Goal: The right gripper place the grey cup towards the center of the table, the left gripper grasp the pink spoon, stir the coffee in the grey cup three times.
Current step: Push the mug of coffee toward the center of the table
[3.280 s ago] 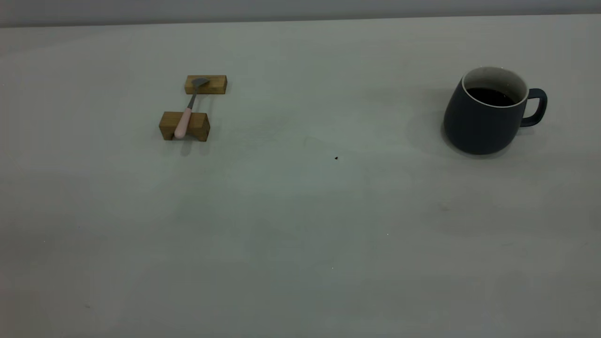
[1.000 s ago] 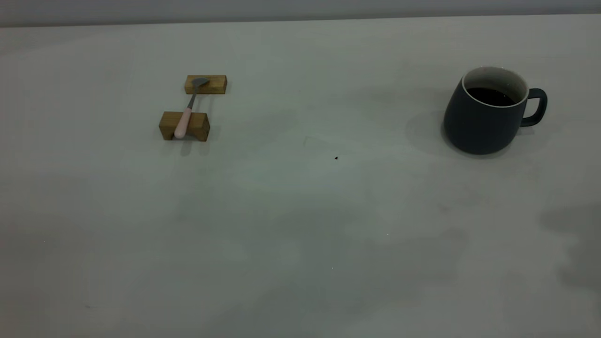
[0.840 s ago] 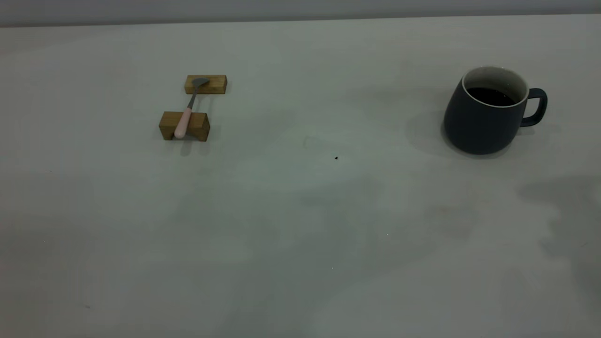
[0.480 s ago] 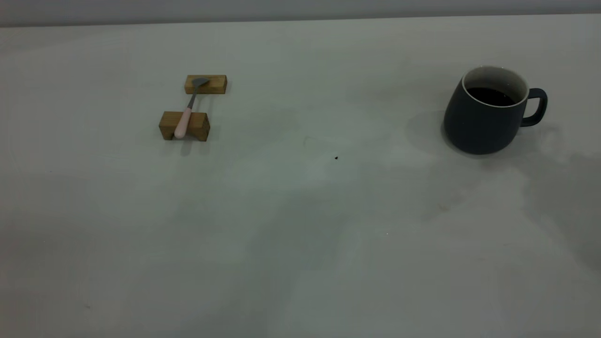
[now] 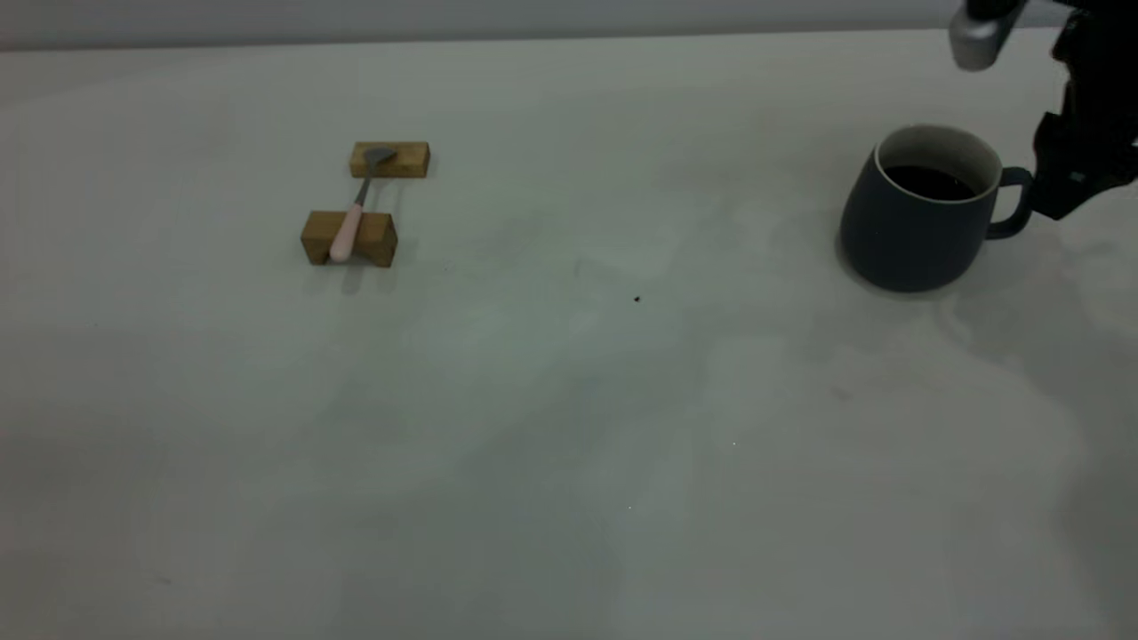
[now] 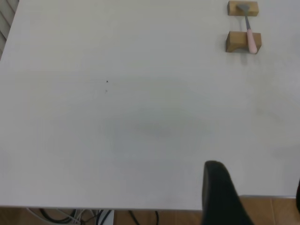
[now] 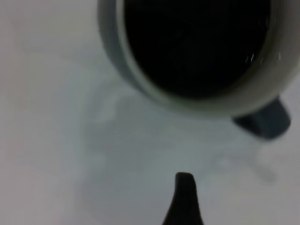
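Note:
The grey cup (image 5: 916, 227) stands upright at the table's (image 5: 569, 427) far right, with dark coffee (image 5: 929, 182) in it and its handle (image 5: 1013, 204) turned to the right. My right gripper (image 5: 1062, 182) hangs just right of that handle and does not touch it. Its wrist view looks down on the cup (image 7: 197, 101), and one dark finger (image 7: 183, 199) shows with nothing beside it. The pink spoon (image 5: 348, 229) lies across two wooden blocks at the left. My left gripper (image 6: 255, 197) is open over the table's near edge, far from the spoon (image 6: 251, 35).
Two brown wooden blocks (image 5: 389, 160) (image 5: 348, 238) carry the spoon, its bowl on the farther one. A tiny dark speck (image 5: 637, 300) marks the table's middle. Cables (image 6: 89, 216) and a brown floor show past the table's edge.
The right arm has come into the exterior view at the upper right, beside the cup's handle; before, only its shadow crept over the table. Cup and spoon have not moved.

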Action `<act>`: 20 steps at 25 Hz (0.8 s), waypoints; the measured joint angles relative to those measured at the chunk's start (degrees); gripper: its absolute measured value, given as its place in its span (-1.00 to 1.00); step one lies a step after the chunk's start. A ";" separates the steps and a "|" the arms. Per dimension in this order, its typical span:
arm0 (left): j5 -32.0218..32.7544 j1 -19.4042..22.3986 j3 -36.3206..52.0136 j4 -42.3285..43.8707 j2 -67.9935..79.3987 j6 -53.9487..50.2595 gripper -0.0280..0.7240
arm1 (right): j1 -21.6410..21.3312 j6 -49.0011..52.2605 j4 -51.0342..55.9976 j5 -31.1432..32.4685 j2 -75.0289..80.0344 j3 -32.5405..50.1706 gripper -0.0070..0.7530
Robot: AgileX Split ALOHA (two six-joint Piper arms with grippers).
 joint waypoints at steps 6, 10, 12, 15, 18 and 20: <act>0.00 0.00 0.00 0.00 0.00 0.00 0.30 | 0.00 -5.60 0.00 -0.43 5.80 -5.10 0.78; 0.00 0.00 0.00 0.00 0.00 0.00 0.30 | 0.11 -8.51 0.86 -0.38 8.38 -6.64 0.77; 0.00 0.00 0.00 0.00 0.00 0.00 0.30 | 0.74 -9.78 1.56 -0.05 8.72 -6.64 0.76; 0.00 0.00 0.00 0.00 0.00 0.00 0.30 | 2.44 -11.76 2.29 0.38 8.86 -6.68 0.75; 0.00 0.00 0.00 0.00 0.00 0.00 0.30 | 4.71 -12.04 3.66 0.49 8.86 -6.68 0.74; 0.00 0.00 0.00 0.00 0.00 0.00 0.30 | 6.36 -12.04 5.92 0.15 8.86 -6.75 0.73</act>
